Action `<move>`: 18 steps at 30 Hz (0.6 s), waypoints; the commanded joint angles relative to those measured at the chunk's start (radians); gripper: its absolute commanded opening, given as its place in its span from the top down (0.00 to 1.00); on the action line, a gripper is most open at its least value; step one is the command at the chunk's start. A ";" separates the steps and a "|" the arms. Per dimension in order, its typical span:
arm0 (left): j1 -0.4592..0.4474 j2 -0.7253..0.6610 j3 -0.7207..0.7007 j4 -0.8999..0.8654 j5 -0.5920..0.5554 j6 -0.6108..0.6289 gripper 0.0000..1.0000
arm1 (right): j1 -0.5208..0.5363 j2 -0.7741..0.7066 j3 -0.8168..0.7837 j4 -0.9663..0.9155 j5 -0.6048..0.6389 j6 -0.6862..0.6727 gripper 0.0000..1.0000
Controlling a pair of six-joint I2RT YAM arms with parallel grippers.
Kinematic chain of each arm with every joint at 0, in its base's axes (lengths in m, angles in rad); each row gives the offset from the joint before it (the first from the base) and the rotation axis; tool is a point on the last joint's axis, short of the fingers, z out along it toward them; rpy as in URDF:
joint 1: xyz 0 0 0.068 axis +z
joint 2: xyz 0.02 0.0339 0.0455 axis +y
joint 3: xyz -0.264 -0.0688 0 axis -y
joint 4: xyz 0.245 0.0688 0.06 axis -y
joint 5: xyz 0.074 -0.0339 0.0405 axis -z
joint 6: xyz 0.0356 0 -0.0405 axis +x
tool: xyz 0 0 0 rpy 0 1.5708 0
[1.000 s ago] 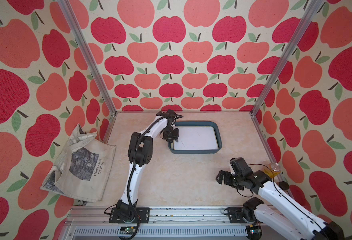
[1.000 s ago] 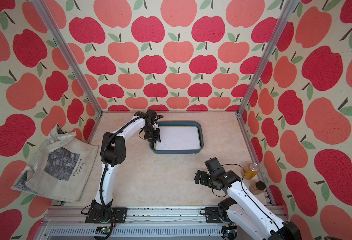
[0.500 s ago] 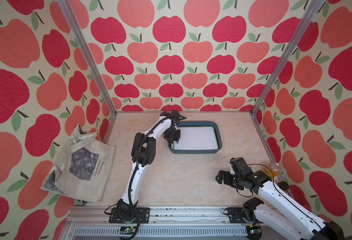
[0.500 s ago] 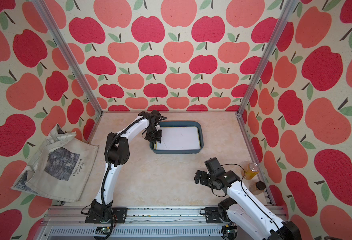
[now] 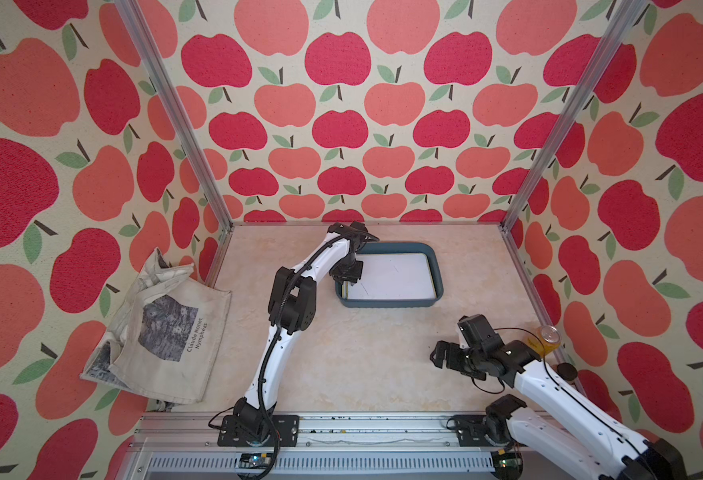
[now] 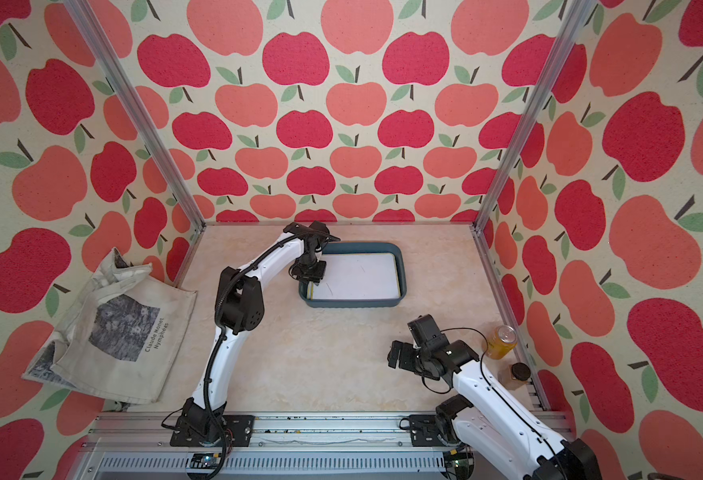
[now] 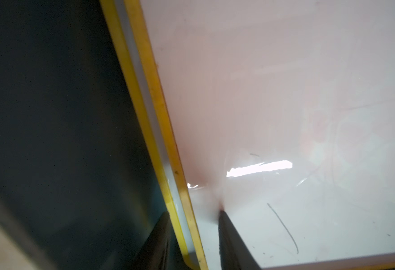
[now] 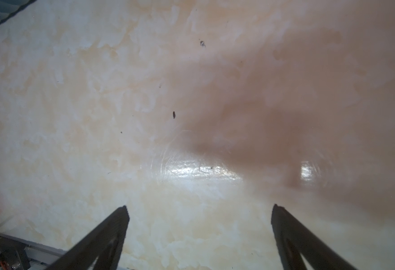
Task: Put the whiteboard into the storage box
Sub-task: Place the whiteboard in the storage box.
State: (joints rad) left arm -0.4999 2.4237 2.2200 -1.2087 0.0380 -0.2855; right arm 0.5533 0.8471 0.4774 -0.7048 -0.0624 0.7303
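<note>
The whiteboard (image 5: 395, 276) (image 6: 358, 276), white with a yellow rim, lies flat inside the dark blue-grey storage box (image 5: 387, 302) (image 6: 354, 303) at the back of the table. My left gripper (image 5: 347, 278) (image 6: 310, 276) points down at the box's left end. In the left wrist view its jaws (image 7: 193, 211) are partly apart, straddling the whiteboard's (image 7: 285, 93) yellow edge. One fingertip (image 7: 222, 217) rests on the white face, and the second hangs outside the edge against the box wall (image 7: 63, 117). A second yellow edge shows just beneath. My right gripper (image 5: 441, 355) (image 8: 200, 207) hovers open over bare table.
A printed cloth tote bag (image 5: 162, 328) lies against the left wall. A yellow drink can (image 5: 547, 338) and a dark-lidded jar (image 5: 566, 371) stand by the right wall, close to my right arm. An aluminium rail runs along the table's front.
My left arm's elbow has swung right, and its gripper has crept slightly forward along the box's left end. The whiteboard stays in the box. The right arm has not moved.
</note>
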 commanded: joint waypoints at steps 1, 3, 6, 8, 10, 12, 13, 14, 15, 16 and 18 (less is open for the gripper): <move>0.034 0.002 -0.101 -0.044 -0.118 0.019 0.63 | -0.007 0.008 0.004 -0.002 -0.010 -0.001 0.01; 0.046 -0.026 -0.145 -0.026 -0.121 0.016 0.63 | -0.007 0.010 0.013 -0.005 -0.003 -0.004 0.01; 0.061 -0.063 -0.197 0.000 -0.109 0.015 0.63 | -0.006 0.020 0.031 -0.013 0.014 -0.016 0.01; 0.069 -0.083 -0.222 0.007 -0.111 0.013 0.63 | -0.007 0.033 0.049 -0.019 0.022 -0.023 0.01; 0.072 -0.105 -0.246 0.018 -0.106 0.016 0.64 | -0.008 0.046 0.061 -0.020 0.027 -0.026 0.01; 0.074 -0.123 -0.270 0.031 -0.091 0.026 0.63 | -0.007 0.053 0.071 -0.014 0.027 -0.028 0.01; 0.073 -0.130 -0.278 0.033 -0.087 0.031 0.64 | -0.006 0.057 0.075 -0.011 0.027 -0.029 0.01; 0.074 -0.138 -0.287 0.034 -0.090 0.034 0.63 | -0.006 0.060 0.080 -0.010 0.027 -0.028 0.01; 0.074 -0.145 -0.296 0.036 -0.093 0.037 0.63 | -0.007 0.062 0.085 -0.007 0.027 -0.029 0.01; 0.074 -0.155 -0.307 0.038 -0.096 0.039 0.63 | -0.006 0.066 0.091 -0.008 0.028 -0.031 0.01; 0.076 -0.179 -0.327 0.050 -0.078 0.045 0.64 | -0.007 0.076 0.106 -0.010 0.033 -0.036 0.01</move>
State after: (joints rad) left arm -0.4381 2.2585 1.9404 -1.1149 0.0078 -0.2680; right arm 0.5533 0.9131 0.5411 -0.7044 -0.0505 0.7223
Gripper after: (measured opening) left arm 0.365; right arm 0.993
